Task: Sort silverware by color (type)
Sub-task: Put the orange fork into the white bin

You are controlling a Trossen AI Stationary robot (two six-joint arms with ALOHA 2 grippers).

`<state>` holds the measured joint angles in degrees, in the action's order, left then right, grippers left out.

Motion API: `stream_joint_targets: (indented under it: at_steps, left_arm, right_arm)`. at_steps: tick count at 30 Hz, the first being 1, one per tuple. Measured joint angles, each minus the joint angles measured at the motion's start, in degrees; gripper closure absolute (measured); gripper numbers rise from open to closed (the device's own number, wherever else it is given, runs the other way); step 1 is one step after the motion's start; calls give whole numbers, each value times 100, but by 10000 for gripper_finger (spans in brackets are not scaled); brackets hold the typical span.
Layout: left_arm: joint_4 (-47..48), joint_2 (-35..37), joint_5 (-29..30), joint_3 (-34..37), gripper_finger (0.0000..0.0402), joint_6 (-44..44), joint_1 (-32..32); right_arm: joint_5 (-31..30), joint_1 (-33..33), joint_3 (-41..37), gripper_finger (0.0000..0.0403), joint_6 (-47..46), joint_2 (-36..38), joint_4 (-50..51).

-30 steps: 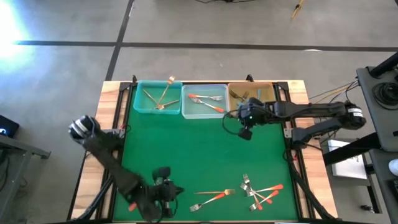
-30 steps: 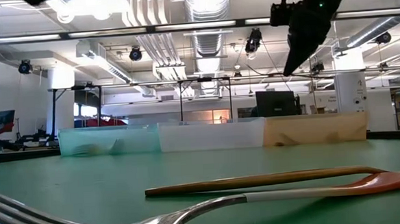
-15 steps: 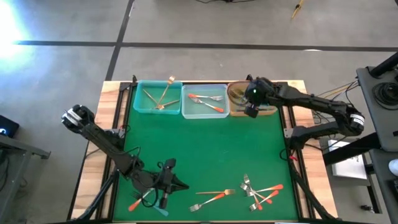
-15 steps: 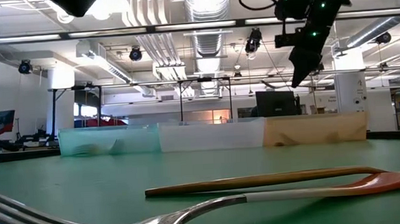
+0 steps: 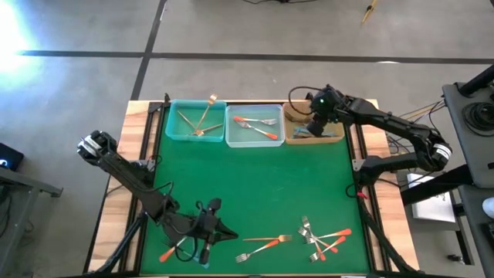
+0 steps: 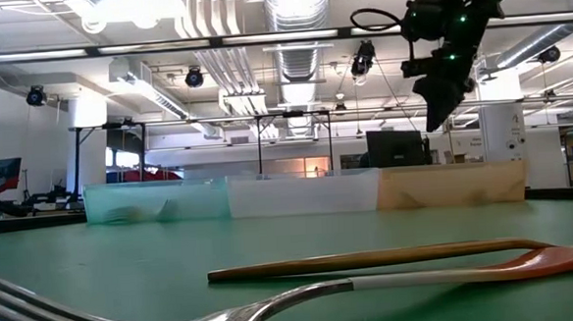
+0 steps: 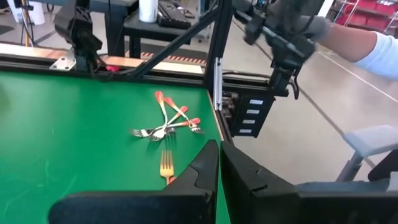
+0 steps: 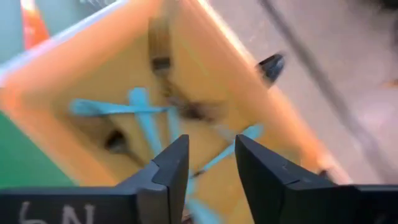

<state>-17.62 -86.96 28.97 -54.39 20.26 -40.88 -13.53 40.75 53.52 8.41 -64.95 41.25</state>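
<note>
A green mat [image 5: 255, 193] covers a wooden table in a large workshop with bare ducts and lamps overhead; three bins stand side by side along the mat's far edge.

The right gripper [image 5: 316, 126] hangs over the orange bin [image 5: 336, 137], the rightmost of the three. In its wrist view the two dark fingers [image 8: 166, 167] stand apart with nothing between them, pointing down into that bin, where several teal-handled forks [image 8: 144, 118] lie crossed on the floor. I judge this a drop just made, with that arm free for another pick.

The left gripper [image 5: 207, 234] is raised at the near edge of the mat, diagonally across from the orange bin. Its fingers [image 7: 206, 163] are pressed together in the wrist view, with nothing seen held. Just beside it lie an orange-handled piece and a teal-handled piece [image 5: 199, 261].

The coming pick turns on the unsorted forks. A gold fork [image 5: 270, 239] and an orange-handled fork [image 5: 262, 249] lie beside the left gripper, toward the orange bin's side of the table, long axes across the table. The loose heap of orange-handled forks [image 5: 324, 236] is straight toward the near edge from the orange bin. The left gripper looks nearer to the lone forks; the right arm must cross the whole mat to reach the heap.

Next to the orange bin, the clear middle bin [image 5: 253, 143] holds orange-handled forks [image 5: 255, 125]. Beyond it, the teal bin [image 5: 171, 131] holds gold forks [image 5: 199, 118], one leaning over its far rim.
</note>
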Motion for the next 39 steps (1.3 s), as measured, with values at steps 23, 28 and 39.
stream_joint_targets:
  at_steps: [23,28,39]
  left_arm:
    - [400,344,31,-114,401,589,-852]
    - [405,496,242,-114,401,576,-1004]
    - [1020,651,658,-114,401,572,-1029]
  right_arm:
    - [2243,-3692,-1064,282,-3400,39,836]
    - [1304,-4260,-1067,282,-3502,39,210]
    - [1052,-4312,-1067,282,-3765,37,-325]
